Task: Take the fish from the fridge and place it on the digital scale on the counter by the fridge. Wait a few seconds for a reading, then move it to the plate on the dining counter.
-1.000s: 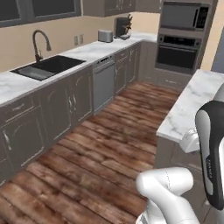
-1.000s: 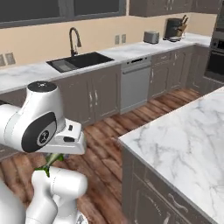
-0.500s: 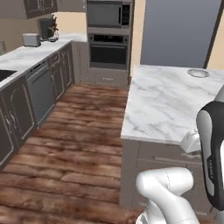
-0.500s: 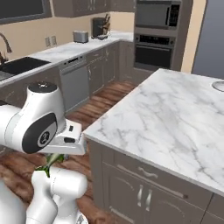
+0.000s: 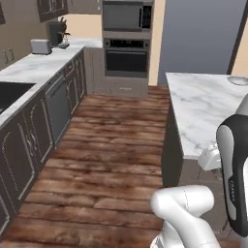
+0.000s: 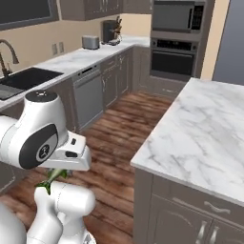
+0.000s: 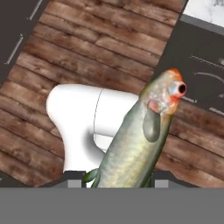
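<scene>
- The step in hand, as I judge it, is the carry: the fish (image 7: 140, 144) is held, and the plate (image 5: 238, 80) waits on the far end of the island table (image 5: 203, 104), at about 2 o'clock in the left base view.
- The jaws (image 7: 118, 180) pinch the fish around its middle; the hand view shows the body rising from between the two tips at 6 o'clock, the head with its orange snout pointing toward 1 o'clock.
- In the right base view a bit of the green tail (image 6: 51, 180) pokes out under the hand, low against the robot's body, over the wood floor (image 5: 111, 145).
- The fish hangs free past the jaws, touching nothing else I can see.
- To do this well: keep the grip steady while the base drives, since much of the fish's length sticks out beyond the grip and could swing or slip.
- Lift the hand above the table edge before reaching over, so the head does not catch the marble rim.
- Bring the fish over the plate's middle, lower it until it nearly lies flat, and only then spread the jaws.
</scene>
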